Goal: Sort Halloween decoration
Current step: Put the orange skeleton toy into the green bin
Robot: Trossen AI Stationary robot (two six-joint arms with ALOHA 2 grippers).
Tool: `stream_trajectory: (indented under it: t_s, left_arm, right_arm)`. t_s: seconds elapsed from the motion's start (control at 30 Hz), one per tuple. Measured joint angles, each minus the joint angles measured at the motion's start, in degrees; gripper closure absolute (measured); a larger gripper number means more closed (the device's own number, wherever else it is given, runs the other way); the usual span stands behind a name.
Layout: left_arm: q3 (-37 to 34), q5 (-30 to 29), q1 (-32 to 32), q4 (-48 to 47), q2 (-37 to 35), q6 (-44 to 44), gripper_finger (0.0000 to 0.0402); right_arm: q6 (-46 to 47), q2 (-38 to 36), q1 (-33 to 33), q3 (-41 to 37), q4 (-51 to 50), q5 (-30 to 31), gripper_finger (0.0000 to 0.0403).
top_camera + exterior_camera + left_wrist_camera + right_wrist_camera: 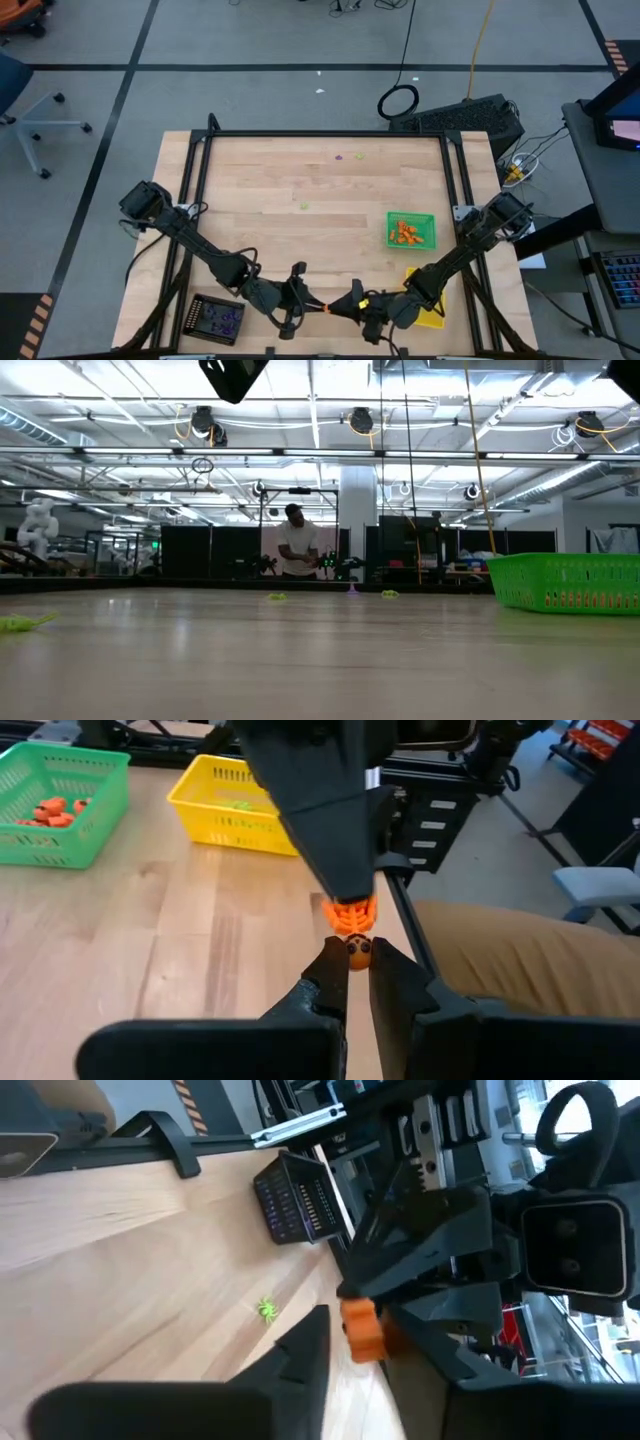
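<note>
At the bench's [300, 170] six o'clock edge, the left hand [349, 963] is clamped on an orange trinket [352, 932], passing it across. The right hand [352, 300] is closing on its other end. Next, I judge, the left must release it, then the right carries it to the green tray [430, 240] at three o'clock.

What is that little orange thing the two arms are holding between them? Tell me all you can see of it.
The orange trinket looks like glossy plastic, far smaller than either tool. It seems to have two parts: a ribbed piece like a tiny ribcage and a round head with dark eye spots. It hangs in the air above the near edge of the wooden table, midway between the arms. The left tool pinches the head end; the right tool meets the ribbed end. In the right wrist view it shows as a plain orange block.
</note>
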Motion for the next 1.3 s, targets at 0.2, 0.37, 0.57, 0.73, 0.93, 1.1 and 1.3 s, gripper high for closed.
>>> stream_trajectory:
  t_s: [0.2,0.37,0.57,0.73,0.93,1.1,1.3]
  left_arm:
    - [0.0,0.0,0.0,-0.1,0.0,0.0,0.0381]
    - [0.0,0.0,0.0,-0.1,0.0,0.0,0.0381]
    - [0.0,-0.5,0.0,-0.1,0.0,0.3,0.0367]
    - [0.0,-1.2,0.0,-0.1,0.0,0.5,0.0307]
    - [-0.1,-4.1,-0.2,-1.1,-1.6,1.6,0.023]
    - [-0.1,-9.7,-1.3,-1.5,-4.4,5.6,0.0212]
    - [-0.1,-21.7,-5.0,-1.9,-6.3,14.8,0.0211]
  right_arm:
    - [1.0,0.0,0.0,0.0,0.0,0.0,0.0366]
    - [2.0,0.0,0.0,0.0,0.0,0.0,0.0384]
    - [3.4,0.0,0.0,0.0,0.0,0.0,0.0386]
    - [5.0,0.0,0.5,0.0,0.0,0.0,0.0387]
    - [10.8,-0.5,1.7,0.0,0.1,0.1,0.0387]
    - [17.5,-3.9,1.9,0.0,2.1,0.3,0.0387]
    - [23.3,-9.2,1.7,-0.4,2.0,-1.1,0.0387]
